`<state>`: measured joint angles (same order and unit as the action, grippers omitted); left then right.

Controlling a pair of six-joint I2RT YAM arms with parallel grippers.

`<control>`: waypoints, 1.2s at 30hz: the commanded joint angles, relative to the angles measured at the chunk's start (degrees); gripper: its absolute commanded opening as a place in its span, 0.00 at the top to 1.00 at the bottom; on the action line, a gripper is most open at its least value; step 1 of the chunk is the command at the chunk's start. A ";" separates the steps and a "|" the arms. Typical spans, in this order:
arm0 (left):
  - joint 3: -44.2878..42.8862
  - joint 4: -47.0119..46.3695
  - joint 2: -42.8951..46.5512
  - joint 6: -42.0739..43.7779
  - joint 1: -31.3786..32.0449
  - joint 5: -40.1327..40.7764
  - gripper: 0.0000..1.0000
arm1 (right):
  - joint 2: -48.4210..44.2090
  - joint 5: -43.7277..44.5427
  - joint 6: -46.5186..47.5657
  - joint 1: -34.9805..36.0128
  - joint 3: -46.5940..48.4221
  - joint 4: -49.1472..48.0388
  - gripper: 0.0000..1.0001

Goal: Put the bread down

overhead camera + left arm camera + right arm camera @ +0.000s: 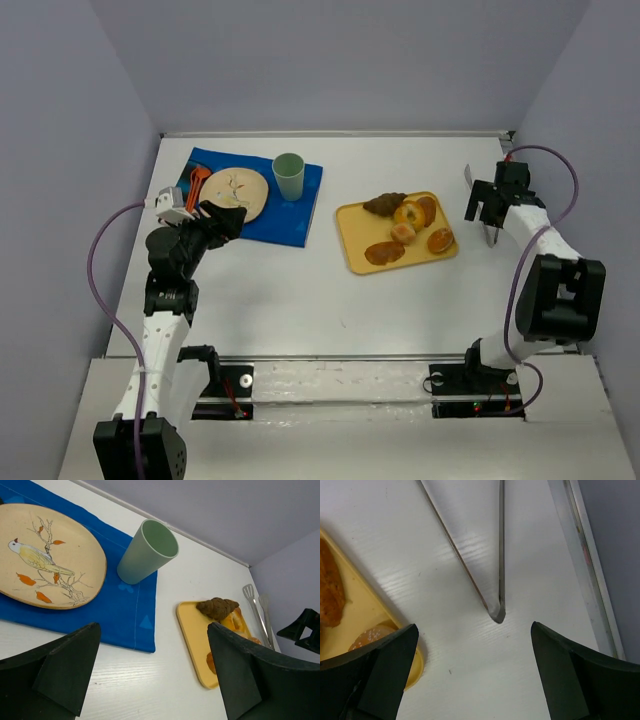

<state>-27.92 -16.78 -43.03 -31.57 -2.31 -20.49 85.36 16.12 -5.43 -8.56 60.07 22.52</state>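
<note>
**Both hands released, bread on tray**

Bread sits mid-tray on the yellow tray, right of desk centre, among darker pastries. Left hand is released and empty, by the near edge of the bird plate. Right hand is released and empty, above the tongs, right of the tray. Green cup stands upright, farthest, on the blue mat.

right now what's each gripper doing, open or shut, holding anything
left gripper: open, holding nothing
right gripper: open, holding nothing, above the tongs
</note>
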 commanded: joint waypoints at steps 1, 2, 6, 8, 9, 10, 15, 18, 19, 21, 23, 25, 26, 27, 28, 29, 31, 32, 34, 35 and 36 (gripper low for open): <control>-2.40 -0.98 0.57 1.07 0.20 1.24 0.01 | 7.35 -3.27 7.36 -2.16 8.21 -0.46 0.00; -2.49 -0.80 0.84 1.07 0.28 2.20 0.01 | 8.84 -4.94 8.41 -2.95 9.00 -0.64 0.00; -2.66 0.87 2.06 1.34 0.28 4.40 0.01 | 17.88 -3.64 8.95 -4.36 13.91 -0.73 0.00; -2.40 0.87 2.68 1.34 0.28 4.93 0.01 | 20.10 -6.10 9.30 -5.33 15.33 -0.81 0.00; -2.40 0.87 3.12 1.42 0.20 5.54 0.01 | 22.28 -9.15 9.39 -5.85 16.82 -0.73 0.00; -2.31 0.95 3.30 1.43 0.20 5.55 0.01 | 23.35 -10.05 9.65 -5.86 16.83 -0.81 0.00; -2.31 1.74 3.74 1.08 0.28 8.80 0.01 | 28.45 -13.48 12.99 -5.86 20.77 -0.90 0.00; -2.57 2.27 3.21 0.99 0.20 10.21 0.01 | 31.61 -11.73 12.90 -5.86 23.07 -0.99 0.00; -2.58 2.36 3.12 0.99 0.28 10.56 0.01 | 32.40 -11.03 12.55 -5.86 23.59 -0.99 0.00; -2.75 2.80 3.12 1.07 0.20 10.82 0.01 | 34.33 -10.23 12.46 -5.86 24.65 -1.08 0.00; -2.75 2.98 3.39 1.16 0.20 11.44 0.01 | 35.22 -10.23 12.29 -5.86 25.00 -1.08 0.02; -2.84 3.59 3.82 1.07 0.20 12.05 0.01 | 35.66 -9.79 11.68 -5.86 25.09 -1.25 0.03; -2.84 3.85 4.00 1.07 0.20 12.84 0.01 | 34.88 -9.97 10.89 -5.86 25.09 -1.25 0.22; -2.84 4.03 4.09 1.16 0.28 13.63 0.01 | 34.26 -10.58 10.53 -5.86 24.92 -1.17 0.34; -3.01 4.29 4.18 1.25 0.28 13.98 0.01 | 33.47 -11.45 10.36 -5.86 24.66 -1.17 0.42; -3.19 4.64 4.18 1.25 0.28 14.25 0.01 | 32.68 -12.42 10.35 -5.86 24.48 -1.25 0.50; -3.28 5.35 4.53 1.25 0.28 15.04 0.01 | 30.06 -15.06 10.00 -5.86 23.78 -1.17 0.63; -3.28 5.78 4.79 1.25 0.28 15.13 0.01 | 29.17 -15.59 9.57 -5.86 23.08 -1.17 0.67; -3.19 5.96 5.49 1.25 0.28 15.39 0.01 | 27.06 -17.96 8.60 -5.86 22.02 -1.08 0.71; -3.19 5.96 5.76 1.25 0.20 15.57 0.01 | 25.92 -18.49 8.25 -5.86 21.41 -0.99 0.72; -3.02 6.05 6.02 1.08 0.20 15.57 0.01 | 23.21 -19.28 7.72 -5.86 20.27 -0.99 0.73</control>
<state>-28.27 -9.76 -39.00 -31.09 -2.31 -6.28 116.66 1.23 4.16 -14.55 82.43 21.04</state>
